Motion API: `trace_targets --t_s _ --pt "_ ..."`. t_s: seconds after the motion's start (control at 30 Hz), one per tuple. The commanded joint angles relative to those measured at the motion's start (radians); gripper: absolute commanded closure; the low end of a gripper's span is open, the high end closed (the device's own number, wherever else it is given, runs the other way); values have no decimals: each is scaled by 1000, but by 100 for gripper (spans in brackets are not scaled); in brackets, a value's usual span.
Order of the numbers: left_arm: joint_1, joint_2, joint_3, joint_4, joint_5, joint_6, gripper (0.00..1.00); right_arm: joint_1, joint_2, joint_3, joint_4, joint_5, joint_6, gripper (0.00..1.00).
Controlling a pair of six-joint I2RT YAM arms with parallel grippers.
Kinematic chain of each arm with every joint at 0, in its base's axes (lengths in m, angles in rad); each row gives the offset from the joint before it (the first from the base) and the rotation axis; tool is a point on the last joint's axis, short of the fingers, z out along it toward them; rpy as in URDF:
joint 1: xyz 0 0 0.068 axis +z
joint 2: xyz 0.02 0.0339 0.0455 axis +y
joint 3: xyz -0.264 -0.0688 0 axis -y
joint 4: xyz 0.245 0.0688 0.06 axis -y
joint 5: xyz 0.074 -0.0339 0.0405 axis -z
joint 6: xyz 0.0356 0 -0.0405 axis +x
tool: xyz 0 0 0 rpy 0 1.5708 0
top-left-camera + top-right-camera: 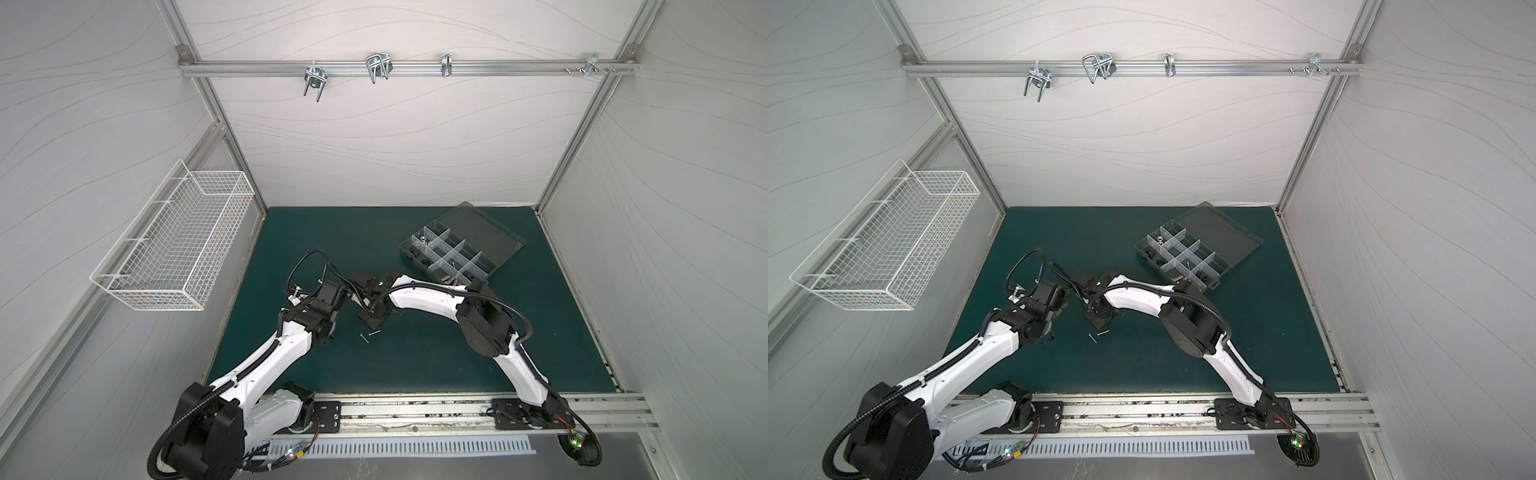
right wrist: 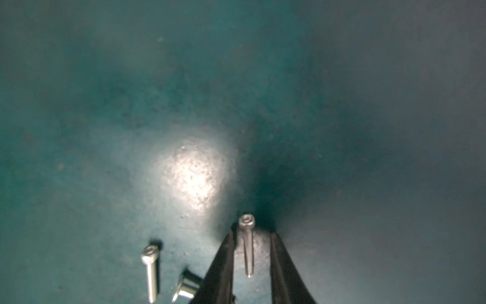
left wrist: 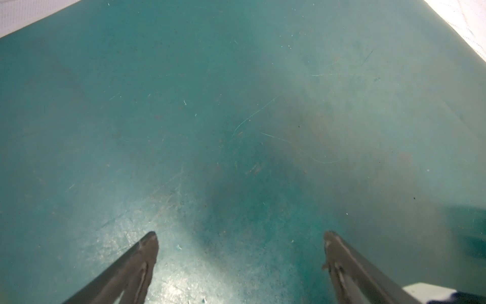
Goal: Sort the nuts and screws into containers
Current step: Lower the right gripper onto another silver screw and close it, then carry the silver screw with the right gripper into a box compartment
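Observation:
Three silver screws lie on the green mat (image 2: 105, 105). A thin long screw (image 2: 248, 247) lies lengthwise between the fingers of my right gripper (image 2: 253, 231), close to one finger, with a gap to the other; the jaws stand narrowly open around it. Beside them are a second long screw (image 2: 151, 271) and a short thick bolt (image 2: 186, 288). In both top views two screws (image 1: 370, 335) (image 1: 1100, 335) show just in front of that gripper. The organizer box (image 1: 451, 253) (image 1: 1187, 254) sits open at the back right, holding silver nuts (image 1: 422, 240). My left gripper (image 3: 239, 234) is wide open over bare mat.
The box's clear lid (image 1: 486, 232) lies flat behind its compartments. A white wire basket (image 1: 174, 245) hangs on the left wall. Metal hooks (image 1: 378, 66) hang from the rear rail. Both arms meet near the mat's middle, wrists close together.

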State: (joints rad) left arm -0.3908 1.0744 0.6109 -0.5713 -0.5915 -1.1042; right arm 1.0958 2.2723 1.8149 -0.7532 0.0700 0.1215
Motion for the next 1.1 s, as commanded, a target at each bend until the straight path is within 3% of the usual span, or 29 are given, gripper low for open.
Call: trace_targets --t_s 0.0,0.5,1.07 --pt "4 -5 6 -12 -32 -14 1 9 41 3 -49 0 -10 77" --pt "5 0 6 -9 -25 -9 1 -26 29 -37 -48 -26 12 100" --pt "7 21 7 -3 -12 0 1 -160 -138 -155 7 -10 46 100"
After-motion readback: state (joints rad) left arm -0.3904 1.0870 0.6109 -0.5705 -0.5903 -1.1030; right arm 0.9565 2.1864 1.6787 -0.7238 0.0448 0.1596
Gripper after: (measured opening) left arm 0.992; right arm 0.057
